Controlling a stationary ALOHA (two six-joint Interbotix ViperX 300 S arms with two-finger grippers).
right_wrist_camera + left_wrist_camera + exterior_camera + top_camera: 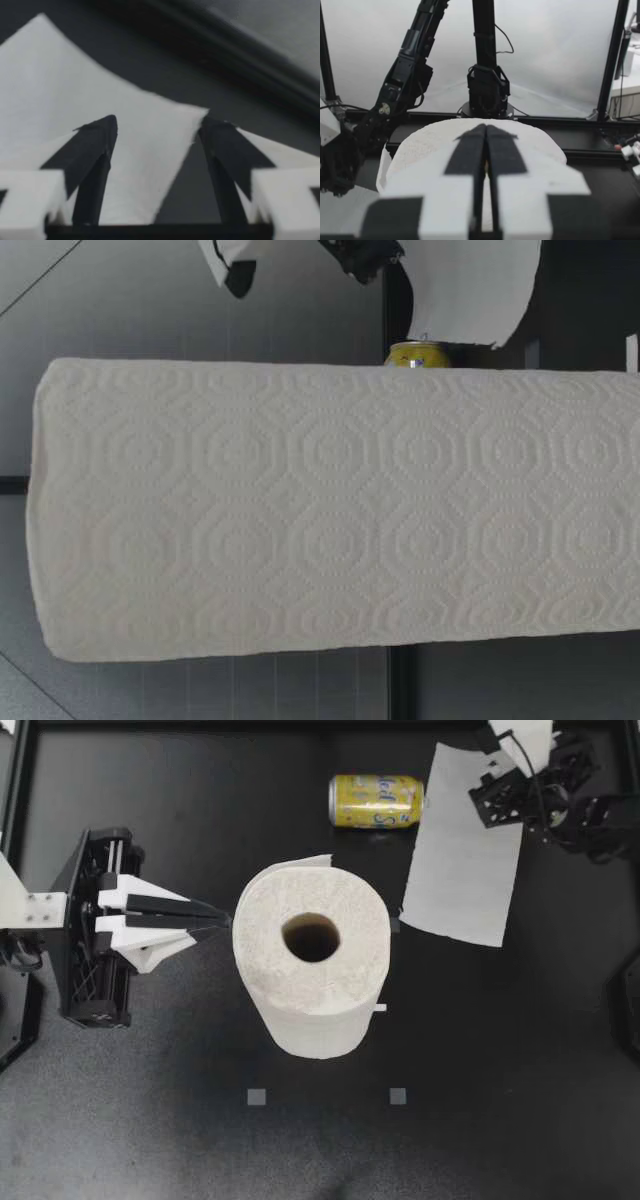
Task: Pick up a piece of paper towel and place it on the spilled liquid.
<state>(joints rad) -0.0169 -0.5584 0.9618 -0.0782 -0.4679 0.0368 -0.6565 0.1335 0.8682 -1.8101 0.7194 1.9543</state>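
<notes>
I'm looking down on a matt black worktop, faintly speckled and fenced by a black frame rail. Through the left wrist camera, the room beyond it is a plain pale grey wall behind black posts. At the worktop's left edge my left gripper lies level. Its white plastic fingers, faced with black pads, are pressed together into one wedge. The tips are right at the side of the paper towel roll, though I cannot tell whether they touch it. The roll stands upright mid-worktop, a fat white cylinder with a dark hollow core. Its soft skin is embossed with dotted octagons. Toward the near edge, two small grey square markers sit flat and well apart. Near the far edge a yellow drink can lies on its side, smooth and glossy. Just beside it, toward the far right corner, is the torn sheet of paper towel, white and roughly rectangular. My right gripper hangs over the sheet's far end. Its fingers are spread wide with the sheet below them, one tip at the sheet's edge, pinching nothing.
</notes>
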